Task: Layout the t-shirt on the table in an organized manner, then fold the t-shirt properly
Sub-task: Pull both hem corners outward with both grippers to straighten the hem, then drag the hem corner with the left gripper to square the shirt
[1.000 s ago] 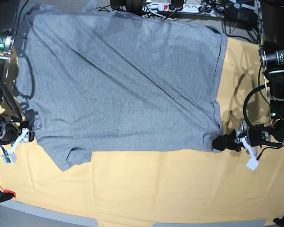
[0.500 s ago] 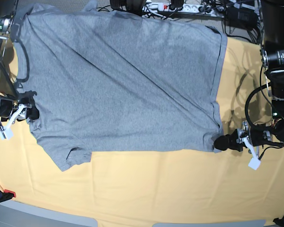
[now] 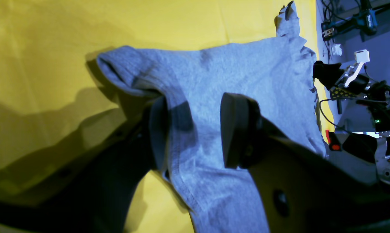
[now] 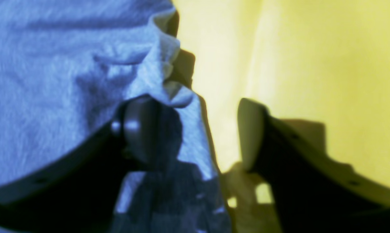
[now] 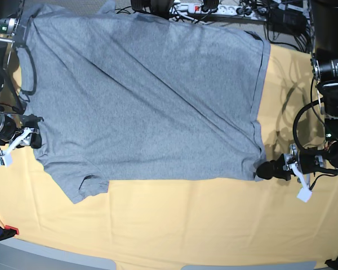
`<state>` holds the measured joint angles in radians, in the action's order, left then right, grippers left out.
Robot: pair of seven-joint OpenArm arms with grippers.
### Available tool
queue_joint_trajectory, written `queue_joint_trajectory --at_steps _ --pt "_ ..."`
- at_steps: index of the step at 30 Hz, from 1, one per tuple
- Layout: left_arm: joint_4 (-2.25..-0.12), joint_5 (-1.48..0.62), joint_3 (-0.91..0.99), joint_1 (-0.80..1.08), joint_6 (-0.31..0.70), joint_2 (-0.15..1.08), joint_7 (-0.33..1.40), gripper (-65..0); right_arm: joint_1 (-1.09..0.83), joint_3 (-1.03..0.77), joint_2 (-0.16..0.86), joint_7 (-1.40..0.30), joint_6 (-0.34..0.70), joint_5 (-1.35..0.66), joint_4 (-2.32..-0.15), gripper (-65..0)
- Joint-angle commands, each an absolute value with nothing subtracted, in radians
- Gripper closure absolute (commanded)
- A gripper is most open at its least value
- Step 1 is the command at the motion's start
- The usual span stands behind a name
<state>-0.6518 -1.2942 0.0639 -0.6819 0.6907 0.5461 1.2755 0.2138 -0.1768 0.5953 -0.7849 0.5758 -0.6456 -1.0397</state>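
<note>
The table [image 5: 186,225], covered in pale yellow-orange cloth with faint creases. The grey t-shirt [image 5: 146,95] lies spread flat on its far half, plain side up; one sleeve points toward the near edge.

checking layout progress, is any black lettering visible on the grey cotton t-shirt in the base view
No, the heather-grey cotton t-shirt shows only plain grey fabric facing up on the pale yellow-orange table.

One t-shirt [image 5: 146,101], one table [image 5: 203,225], and two arms [image 5: 312,160], each with two fingers [image 3: 233,129].
</note>
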Motion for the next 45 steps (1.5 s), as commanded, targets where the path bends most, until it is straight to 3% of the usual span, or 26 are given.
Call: queue_joint_trajectory --at_steps 1,6,11,12,15,16,23,31,43,44,45 --pt "-0.665 -1.318 0.068 -0.718 0.698 0.566 1.258 -28.6 0.224 -0.178 0.603 -0.812 0.582 -0.646 -1.045 -31.6" --pt "-0.665 -1.318 0.068 -0.718 0.698 0.568 1.258 -28.6 0.224 -0.178 0.592 -0.805 0.490 -0.587 -1.045 -30.0" --pt "-0.665 -1.320 0.068 -0.718 0.698 0.568 1.256 -26.6 0.224 -0.178 0.592 -0.807 0.565 -0.614 -1.045 -29.3" --pt "-0.665 -1.323 0.068 -0.718 0.698 0.568 1.256 -23.2 0.225 -0.178 0.592 -0.807 0.587 -0.622 -1.045 -24.8" --pt "-0.665 -1.323 0.068 -0.725 0.698 0.568 1.249 -6.2 0.230 -0.179 0.594 -0.794 0.638 -0.632 -1.045 0.0" --pt "-0.665 -1.322 0.068 -0.731 0.698 0.568 1.248 -0.1 0.233 -0.179 0.594 -0.777 0.648 -0.632 -1.045 0.0" --pt "-0.665 -1.321 0.068 -0.807 0.698 0.568 1.240 0.0 0.233 -0.255 0.596 -0.707 0.654 -0.631 -1.048 0.0" --pt "-0.665 -1.217 0.068 -0.839 0.698 0.564 1.086 0.0 0.297 -0.440 0.597 -0.719 0.647 -0.627 -1.048 0.0" --pt "-0.665 -1.178 0.068 -0.837 0.698 0.559 1.132 0.0 0.314 -0.444 0.596 -0.753 0.648 -0.620 -1.048 0.0" --pt "-0.665 -1.178 0.068 -0.832 0.698 0.560 1.131 -3.6 0.312 -0.444 0.596 -0.753 0.648 -0.621 -1.048 0.0" --pt "-0.665 -1.177 0.068 -0.830 0.698 0.561 1.130 -12.4 0.307 -0.444 0.596 -0.753 0.649 -0.620 -1.048 0.0"
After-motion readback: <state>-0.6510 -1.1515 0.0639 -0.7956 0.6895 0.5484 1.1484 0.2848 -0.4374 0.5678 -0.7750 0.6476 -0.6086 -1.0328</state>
